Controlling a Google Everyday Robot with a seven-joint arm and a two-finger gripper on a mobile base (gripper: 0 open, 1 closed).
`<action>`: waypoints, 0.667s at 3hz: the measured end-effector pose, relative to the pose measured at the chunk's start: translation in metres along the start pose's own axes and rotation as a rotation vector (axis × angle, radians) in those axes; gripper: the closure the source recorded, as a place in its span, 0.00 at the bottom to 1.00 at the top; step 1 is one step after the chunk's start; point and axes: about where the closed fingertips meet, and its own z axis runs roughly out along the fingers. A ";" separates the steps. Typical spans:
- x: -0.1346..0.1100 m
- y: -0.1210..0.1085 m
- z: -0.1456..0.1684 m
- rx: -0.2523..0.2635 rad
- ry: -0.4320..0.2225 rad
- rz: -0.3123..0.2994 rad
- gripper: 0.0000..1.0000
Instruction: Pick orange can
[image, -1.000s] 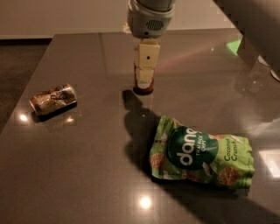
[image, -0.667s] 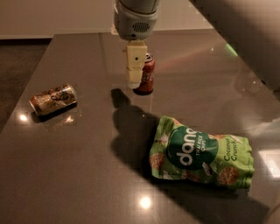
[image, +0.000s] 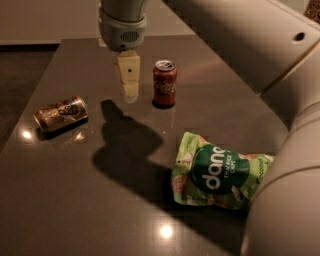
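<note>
The orange can (image: 61, 113) lies on its side at the left of the dark table (image: 75, 200). It has a mottled orange-gold label and silver ends. My gripper (image: 129, 85) hangs above the table at the back middle. It is to the right of and behind the orange can, apart from it, and just left of the red cola can. It holds nothing that I can see.
A red cola can (image: 164, 84) stands upright just right of the gripper. A green chips bag (image: 220, 172) lies flat at the front right. My arm (image: 280, 100) runs along the right side. The gripper's shadow falls on the table's middle.
The gripper has moved left, from in front of the red cola can to a spot beside it, nearer the orange can. The cans and bag have not moved.
</note>
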 end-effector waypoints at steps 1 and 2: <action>-0.019 -0.010 0.028 -0.041 0.000 -0.054 0.00; -0.040 -0.017 0.063 -0.096 0.008 -0.115 0.00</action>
